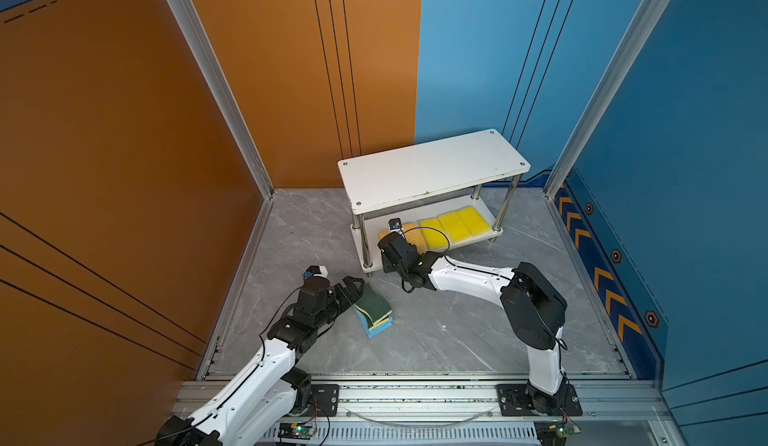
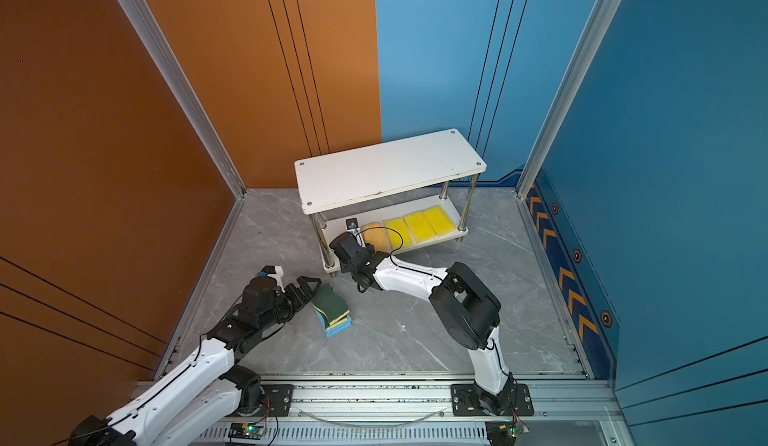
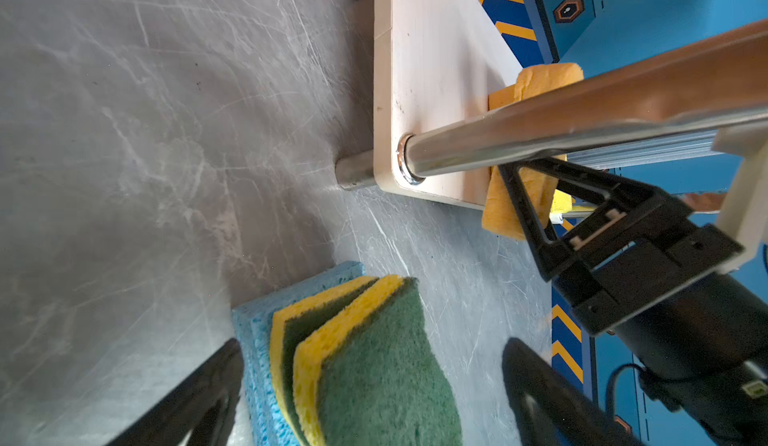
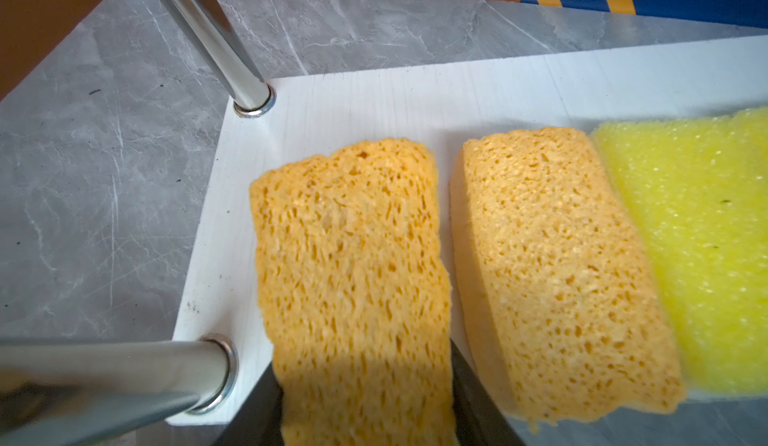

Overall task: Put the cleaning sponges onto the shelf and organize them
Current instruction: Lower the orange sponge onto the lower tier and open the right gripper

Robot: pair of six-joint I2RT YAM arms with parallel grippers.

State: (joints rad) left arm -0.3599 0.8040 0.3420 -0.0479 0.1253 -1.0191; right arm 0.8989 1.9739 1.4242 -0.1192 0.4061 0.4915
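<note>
Orange sponge (image 4: pixel 349 248) is pinched btw the fingers of the right gripper (image 4: pixel 368 398), jaws squeezed narrow on its near end. Rest of it stretches over the left end of the shelf (image 4: pixel 332 107) lower board, right by the chrome posts (image 4: pixel 208 28). Can't tell if it's lying flat or just above. Just beside it w/ a thin gap is the 2nd orange sponge (image 4: pixel 552 273). After that, 3 yellow sponges (image 1: pixel 454 224) side by side, all on that same board. Left gripper (image 1: pixel 355 288) is low over the grey table (image 1: pixel 457 331) in front of the shelf. Its jaws are wide, one finger each side of a lil stack: 2 green-topped sponges (image 3: pixel 374 373) fanned over light blue sponges (image 3: pixel 257 340). Not gripping anything afaict.
</note>
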